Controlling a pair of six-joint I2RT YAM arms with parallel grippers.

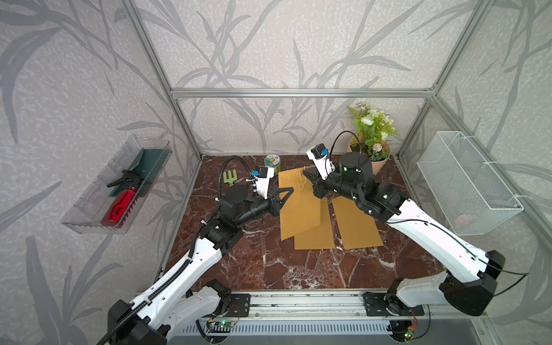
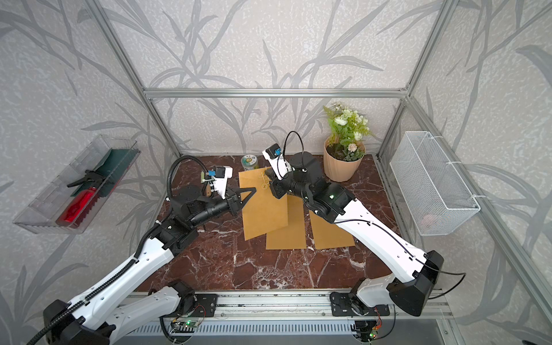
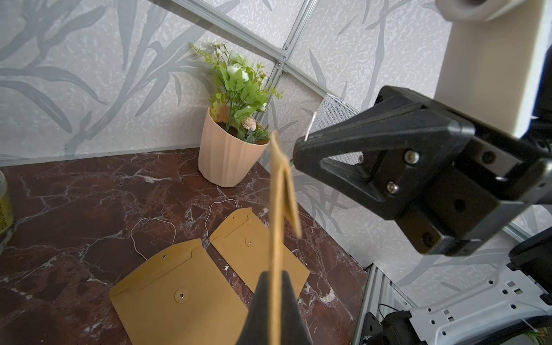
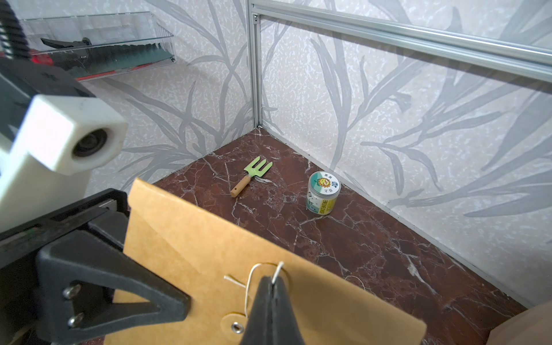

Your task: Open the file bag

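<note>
Hanging on the left wall: a clear tray holds a red spray bottle and something dark green.
Far left of the table: a green garden fork with a wooden handle lies flat on the marbled table. Just right of it, by the far wall, a round jar with a printed lid stands upright.
Left arm: the left gripper reaches in from the left with its jaws clamped on the left edge of the file bag. In the left wrist view the brown paper runs edge-on between the two fingers.
Task item: the file bag is a brown envelope in the middle of the table, toward the far side. It is held between both grippers and raised at its far end. I cannot tell whether its near end touches the table. Its flap stands slightly away from the body.
Tie: a thin white string loops over the bag's face by its round clasp.
Right arm: the right gripper sits by the bag's round clasp, jaws closed and pinching the string.
Centre right: two more bags lie flat, the middle bag partly overlapped by the held one in both top views, and the right bag beside it. Their strings trail loose.
Far right corner: a peach flower pot with green and white blooms.
Right wall: a white mesh basket.
</note>
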